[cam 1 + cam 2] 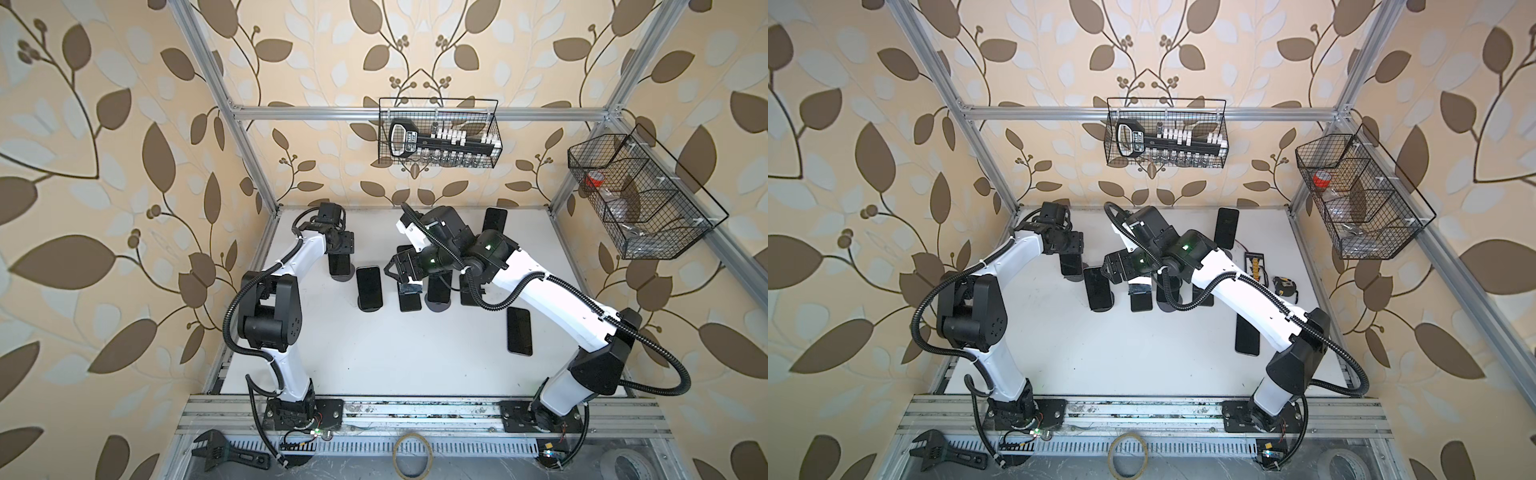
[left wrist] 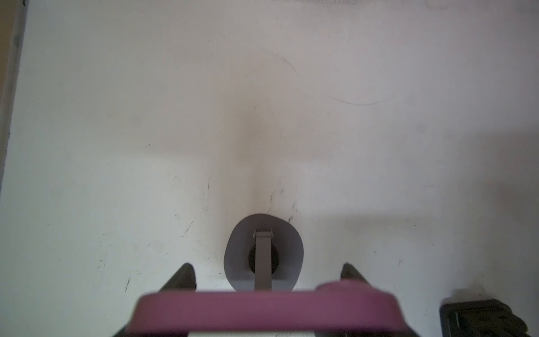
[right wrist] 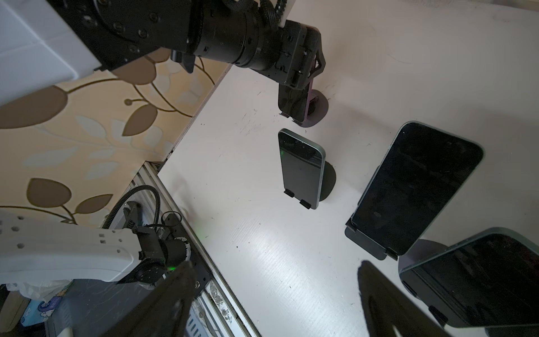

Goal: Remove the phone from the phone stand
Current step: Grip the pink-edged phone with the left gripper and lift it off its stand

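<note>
My left hand (image 1: 340, 249) is pinched on the top of the pink-edged phone (image 2: 262, 309), which sits in its stand (image 2: 239, 248) at the far left of the surface (image 1: 395, 353). Gripping high should let it lift clear of the hooks (image 3: 285, 114). My right hand (image 3: 277, 264) hangs spread and empty. The left wrist view shows only phone edge and stand base. Only the right wrist view shows those hooks.

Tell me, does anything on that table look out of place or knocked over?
One black phone lies flat on the white table toward the right, apart from the row of phones propped on stands. Nothing looks spilled or broken.
</note>
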